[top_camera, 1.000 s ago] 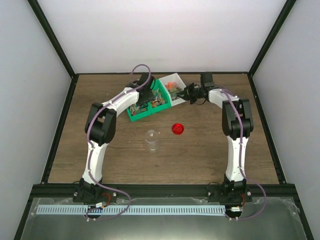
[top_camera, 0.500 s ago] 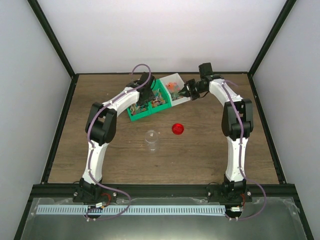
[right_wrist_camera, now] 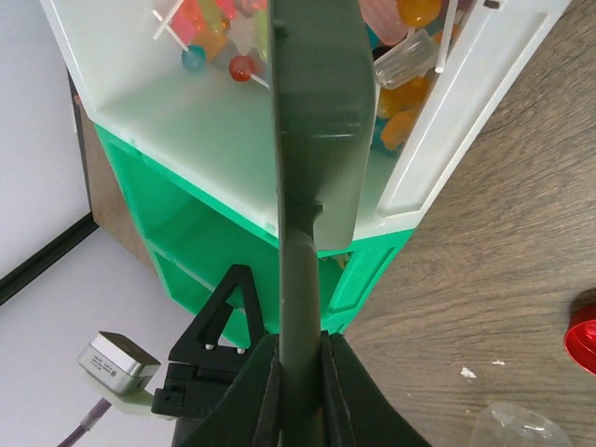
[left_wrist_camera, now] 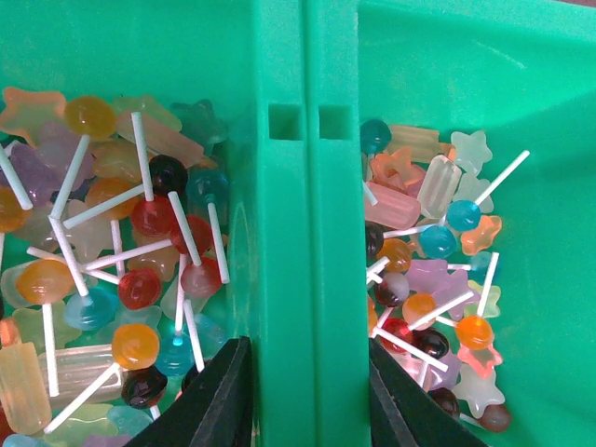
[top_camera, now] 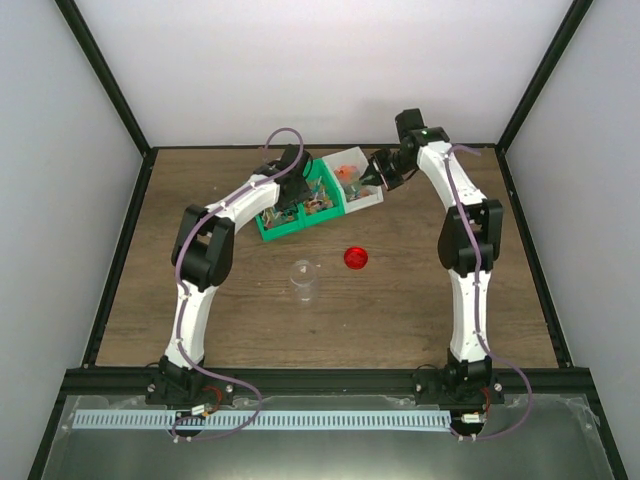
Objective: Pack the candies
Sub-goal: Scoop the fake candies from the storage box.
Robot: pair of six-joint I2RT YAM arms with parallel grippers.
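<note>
While the left arm has kept its place, the right arm has lifted its wrist over the last second and carried the right gripper higher over the white plastic bin. The dull green flat scoop, pinched tight by its handle, now pokes over the bin's edge toward the candies, small bright sweets and lollipops heaped inside. To my eye scooping is about to start, and nothing looks loaded yet. The clear plastic jar stands open near the middle of the brown wooden table, its round red lid lying near it, and from above the jar looks empty. The left gripper is narrowed onto the centre wall of the green plastic divided bin, one finger on each side, steadying it. That wrist view shows more candies in both green compartments. The right wrist view shows the scoop, edge-on; overhead it is small but can be made out at the right gripper's tip.
</note>
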